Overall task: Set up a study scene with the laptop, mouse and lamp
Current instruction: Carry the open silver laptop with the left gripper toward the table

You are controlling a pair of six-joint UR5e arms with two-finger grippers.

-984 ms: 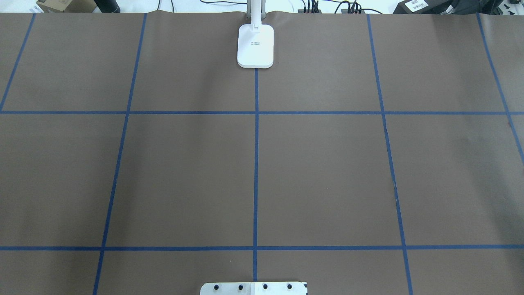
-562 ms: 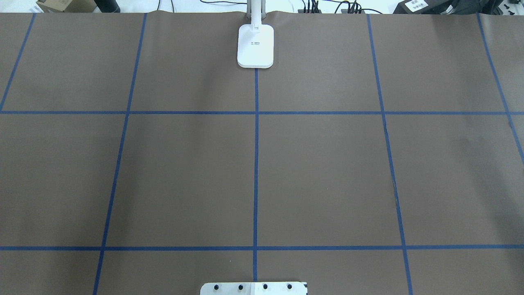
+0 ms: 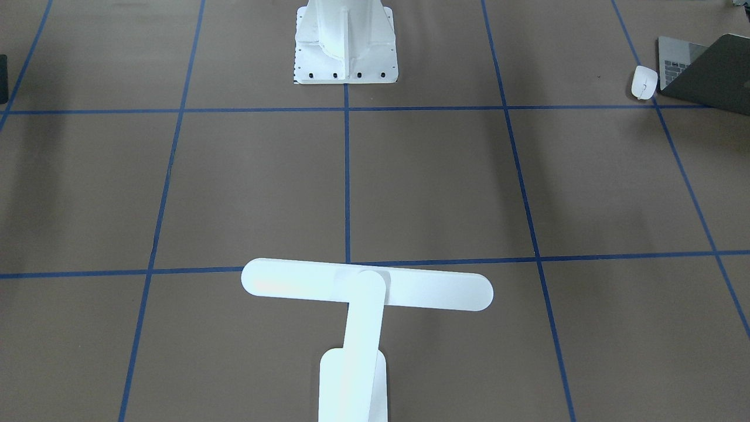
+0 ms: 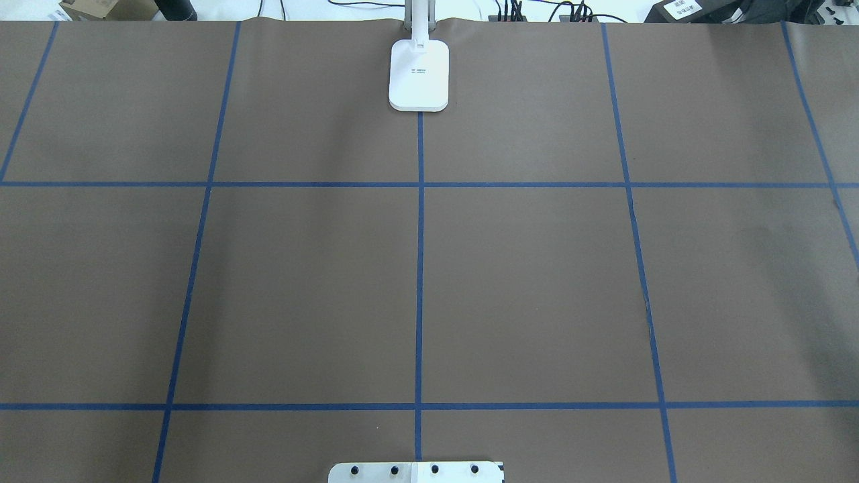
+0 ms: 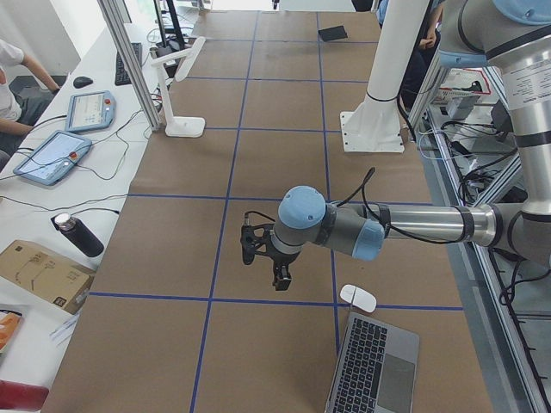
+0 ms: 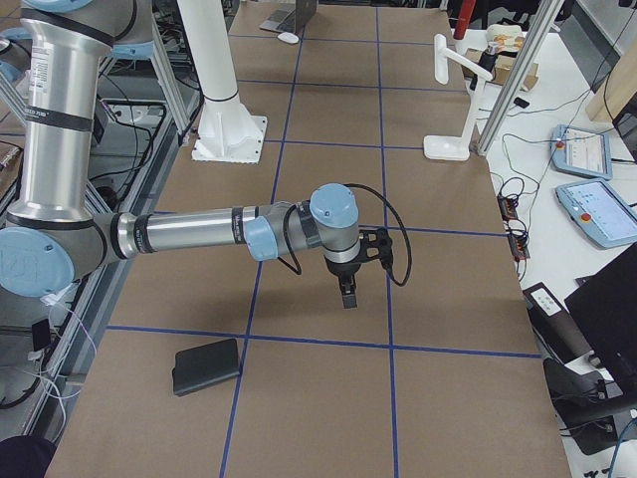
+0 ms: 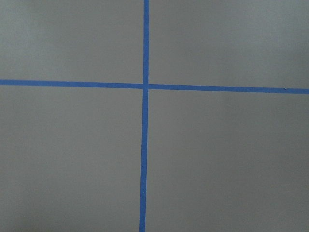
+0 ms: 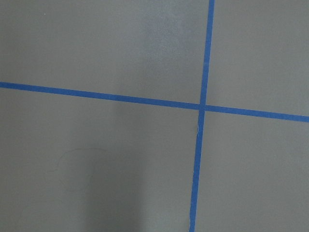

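Note:
The white lamp (image 4: 419, 74) stands at the table's far middle edge; its bar head (image 3: 366, 284) shows in the front-facing view. The open grey laptop (image 3: 703, 67) sits at the table's end on my left side, with the white mouse (image 3: 643, 82) beside it. In the exterior left view my left gripper (image 5: 275, 271) hangs over the brown table, a little short of the mouse (image 5: 357, 298) and the laptop (image 5: 374, 366). In the exterior right view my right gripper (image 6: 346, 294) hangs over bare table. Both grippers are open.
A flat black mat (image 6: 206, 365) lies near the table's end on my right side. The white robot pedestal (image 3: 345, 41) stands at the near middle edge. Blue tape lines divide the brown table (image 4: 537, 288). Tablets, a bottle and boxes lie beyond the far edge.

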